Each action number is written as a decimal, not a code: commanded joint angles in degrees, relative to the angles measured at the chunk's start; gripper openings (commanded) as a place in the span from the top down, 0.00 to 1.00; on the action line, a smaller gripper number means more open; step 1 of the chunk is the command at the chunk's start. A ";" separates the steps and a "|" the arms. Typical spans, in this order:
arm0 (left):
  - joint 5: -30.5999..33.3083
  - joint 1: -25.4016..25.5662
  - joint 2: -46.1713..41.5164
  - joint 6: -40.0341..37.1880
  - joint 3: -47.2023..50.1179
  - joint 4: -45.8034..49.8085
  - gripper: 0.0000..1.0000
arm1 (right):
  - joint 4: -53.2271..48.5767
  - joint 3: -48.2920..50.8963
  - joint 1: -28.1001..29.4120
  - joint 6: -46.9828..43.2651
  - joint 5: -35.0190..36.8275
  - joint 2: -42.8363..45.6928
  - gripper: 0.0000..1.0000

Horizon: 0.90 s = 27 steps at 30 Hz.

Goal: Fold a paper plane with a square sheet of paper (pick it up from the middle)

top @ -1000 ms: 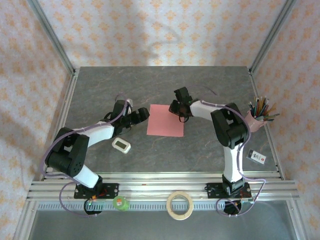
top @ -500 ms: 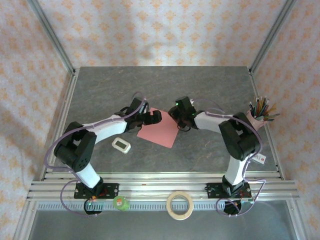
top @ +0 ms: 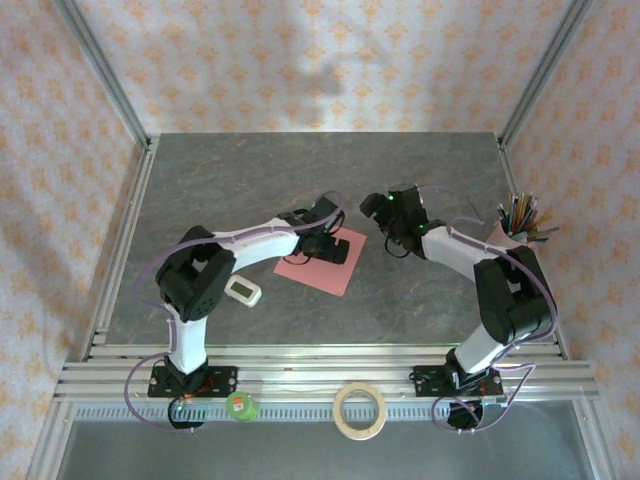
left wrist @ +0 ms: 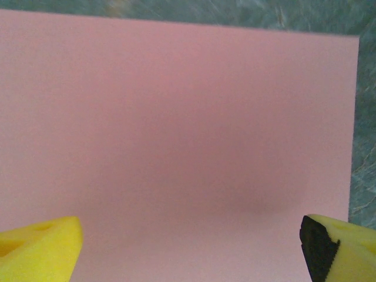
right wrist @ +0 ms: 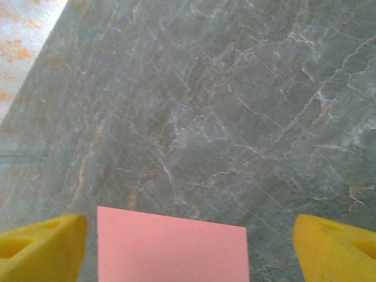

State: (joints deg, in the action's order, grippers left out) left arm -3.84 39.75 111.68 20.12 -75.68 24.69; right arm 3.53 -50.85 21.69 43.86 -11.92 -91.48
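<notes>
Clearly the left gripper (left wrist: 191, 244) is nearer: spread wide, it hangs right above the square sheet of paper (top: 322, 272), which lies flat near the middle of the table (top: 250, 170), skewed to its edges. The right gripper (right wrist: 188, 247), also spread, sits just off the sheet's far right corner.

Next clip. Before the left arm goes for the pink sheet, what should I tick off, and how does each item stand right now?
1. Left tool open: ok, fingers wide apart above the pink sheet.
2. Left tool over the sheet's middle: cannot tell. One sheet edge runs close by one finger, and the arm hides part of the sheet from above.
3. Sheet flat and unfolded: ok, no crease seen in the left wrist view.
4. Right tool open: ok, fingers wide apart, with one sheet edge between them in its wrist view.
5. White gadget off the sheet: ok, it lies apart, to the sheet's left.
</notes>
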 commanded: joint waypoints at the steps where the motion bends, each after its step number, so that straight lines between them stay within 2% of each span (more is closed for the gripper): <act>1: 2.90 0.63 2.72 -2.89 -3.68 6.54 0.04 | 0.26 0.42 -0.49 -2.39 1.81 1.59 0.10; 10: 6.08 1.43 5.58 -2.40 -5.88 8.77 0.07 | 0.41 1.19 -0.47 -1.99 1.05 0.93 0.10; 20: 5.08 1.36 2.84 -2.78 -5.71 8.12 0.09 | -0.22 1.04 -0.43 -1.93 1.43 0.51 0.11; 27: 3.59 -0.01 1.87 -2.59 -4.87 6.70 0.06 | -0.44 1.13 -0.45 -1.92 1.78 0.34 0.11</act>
State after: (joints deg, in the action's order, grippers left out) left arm 0.08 40.60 115.57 17.89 -80.31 30.59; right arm 3.51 -50.24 21.54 42.54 -11.79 -91.44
